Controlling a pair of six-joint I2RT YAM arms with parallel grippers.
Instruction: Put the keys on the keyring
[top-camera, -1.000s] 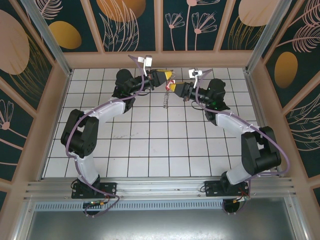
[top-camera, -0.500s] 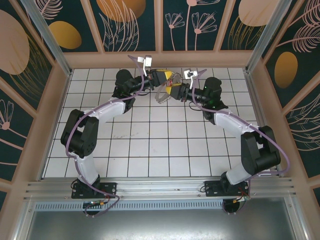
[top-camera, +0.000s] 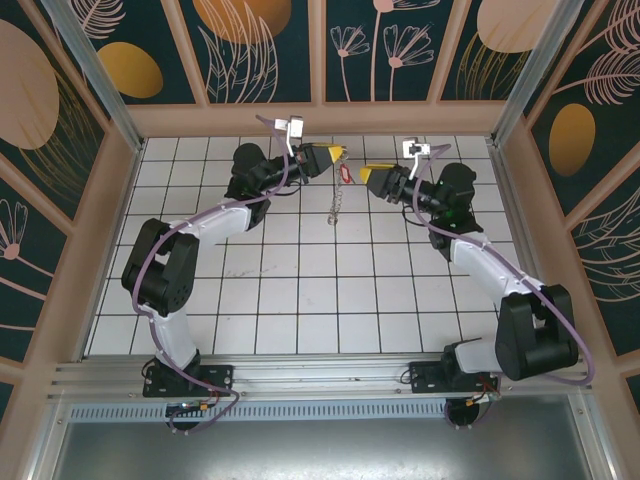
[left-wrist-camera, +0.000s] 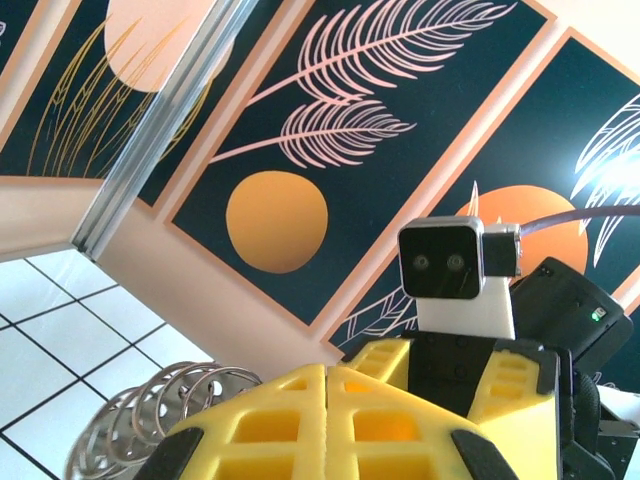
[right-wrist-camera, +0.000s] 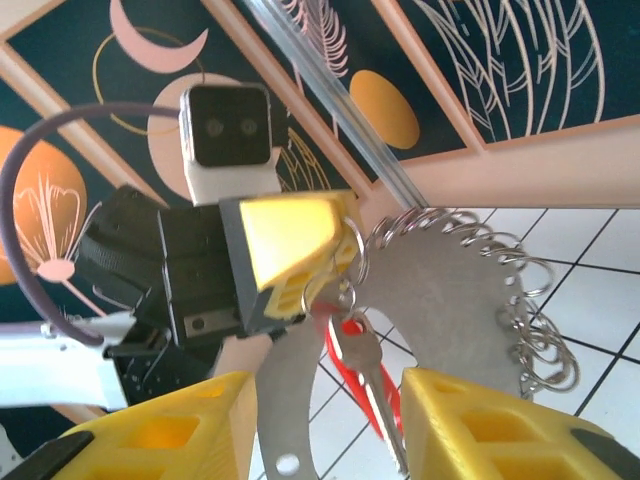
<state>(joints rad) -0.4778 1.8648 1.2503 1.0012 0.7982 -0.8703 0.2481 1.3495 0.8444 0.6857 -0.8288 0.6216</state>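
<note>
The keyring (top-camera: 335, 205) hangs in the air over the far middle of the tiled bench (top-camera: 300, 300), dangling from the tip of the left claw (top-camera: 338, 153). From above it shows edge-on as a thin silvery line. Its long axis runs from the claw tip down toward the near side, and its lower end is free.

In the right wrist view the keyring (right-wrist-camera: 450, 300) is a flat, curved silvery piece fringed with many small wire rings, and it arches away to the right of the left claw (right-wrist-camera: 300, 250). The keys (right-wrist-camera: 365, 375) hang just under that claw tip, a red part and a silver blade, with the long axis pointing down and slightly right. From above, the keys (top-camera: 347, 172) show as a small red spot beside the top of the ring.

The left claw (left-wrist-camera: 328, 400) is pressed fully together and pinches the keyring (left-wrist-camera: 165, 405) at its upper end.

The right claw (top-camera: 372, 174) faces it from the right, near but apart. Its jaws stand partly open, with the right claw (right-wrist-camera: 330, 420) holding nothing.
</note>
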